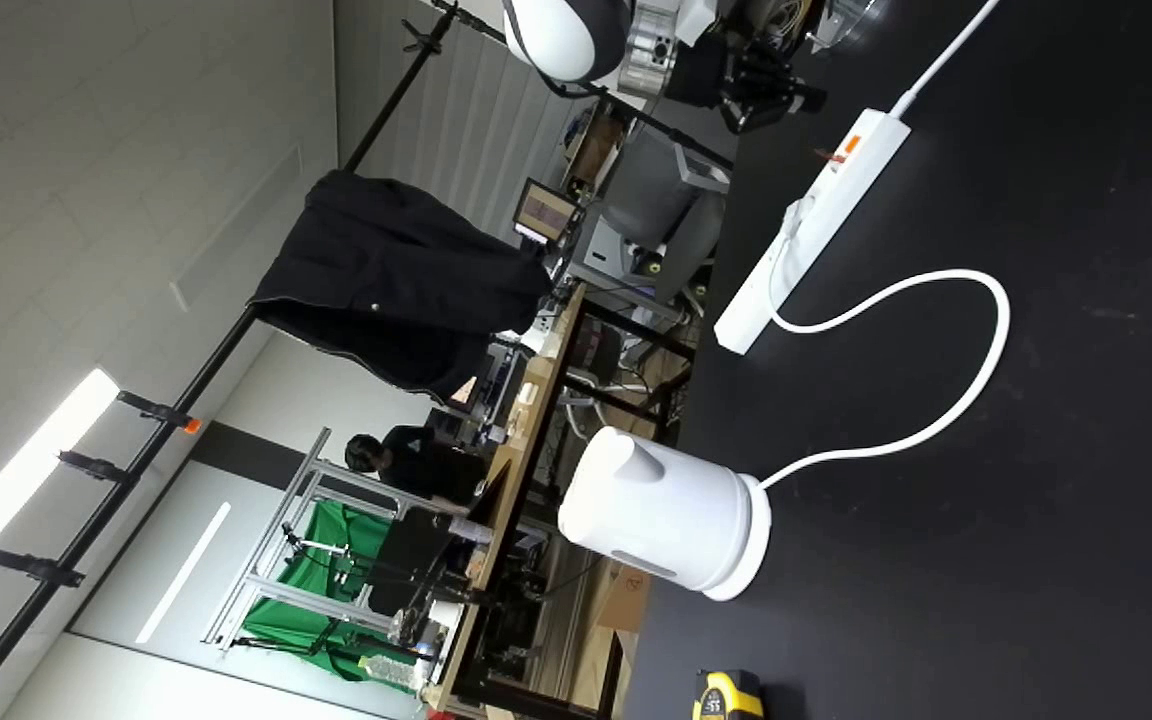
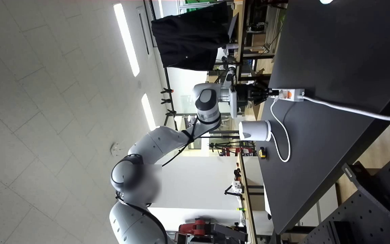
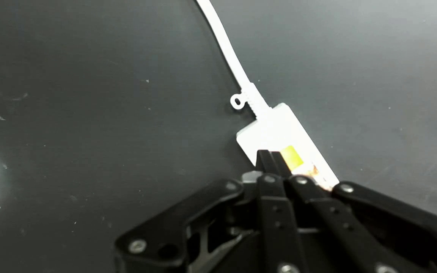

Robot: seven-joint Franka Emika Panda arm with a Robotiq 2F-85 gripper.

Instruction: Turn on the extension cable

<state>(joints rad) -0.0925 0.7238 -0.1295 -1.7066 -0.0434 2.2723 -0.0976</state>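
Hovering with pincer (image 3: 271, 153) above dark surface (image 1: 1036, 560), well apart from white kettle (image 1: 671, 515), just above white extension cable (image 1: 821, 228).
Closed, tip against tip in wrist view; toward the end with white cord (image 3: 225, 43), near orange switch (image 1: 852, 144).

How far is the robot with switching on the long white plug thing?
Done: the kettle looks plugged into the power strip. In hand: the gripper, shut, hovers apart from the strip, near its orange switch. Left, probably: pressing that switch, though I can't tell whether it's already on.
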